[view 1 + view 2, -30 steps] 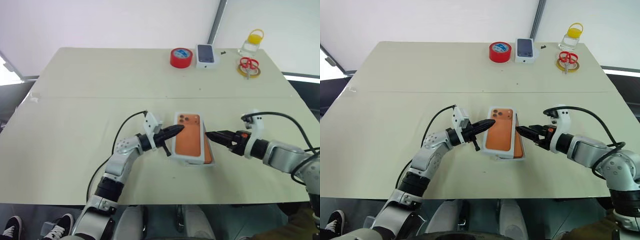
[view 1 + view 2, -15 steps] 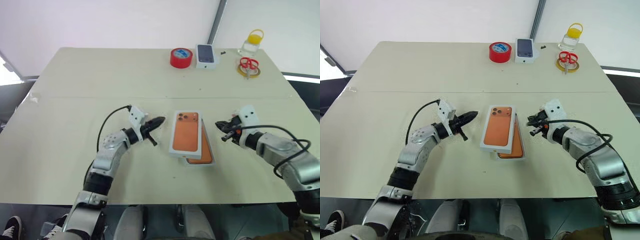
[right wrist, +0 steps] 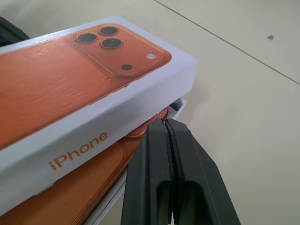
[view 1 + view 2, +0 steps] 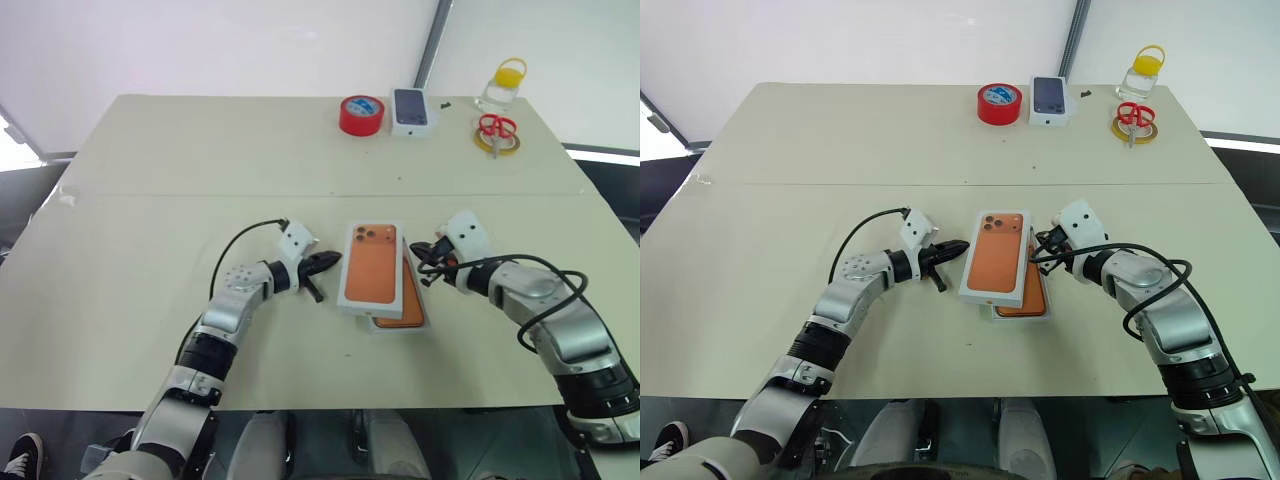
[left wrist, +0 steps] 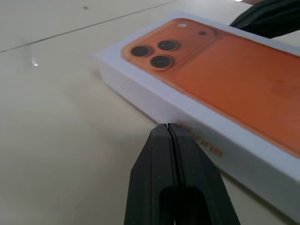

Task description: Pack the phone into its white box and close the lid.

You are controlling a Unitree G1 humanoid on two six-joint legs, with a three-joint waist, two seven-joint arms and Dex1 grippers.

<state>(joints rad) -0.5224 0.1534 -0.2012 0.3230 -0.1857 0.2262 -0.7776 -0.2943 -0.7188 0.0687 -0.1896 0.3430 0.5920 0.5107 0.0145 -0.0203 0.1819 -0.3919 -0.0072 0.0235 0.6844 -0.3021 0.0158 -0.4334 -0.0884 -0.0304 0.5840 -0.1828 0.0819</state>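
I'm looking across the pale table point(image 4: 150, 250), and a seam line runs straight across it from nine o'clock to three o'clock. Up at the far edge, around twelve o'clock, sits a red roll of tape point(image 4: 362, 115), lying flat with its hole facing up. Just beside it, toward one o'clock, I've got a small white carton point(image 4: 411, 111) with a dark phone pictured on top. Further out at two o'clock, a clear bottle with a yellow cap point(image 4: 502, 86) stands upright. Right in front of it, red-handled scissors point(image 4: 496, 128) rest on a yellowish tape ring point(image 4: 497, 145).
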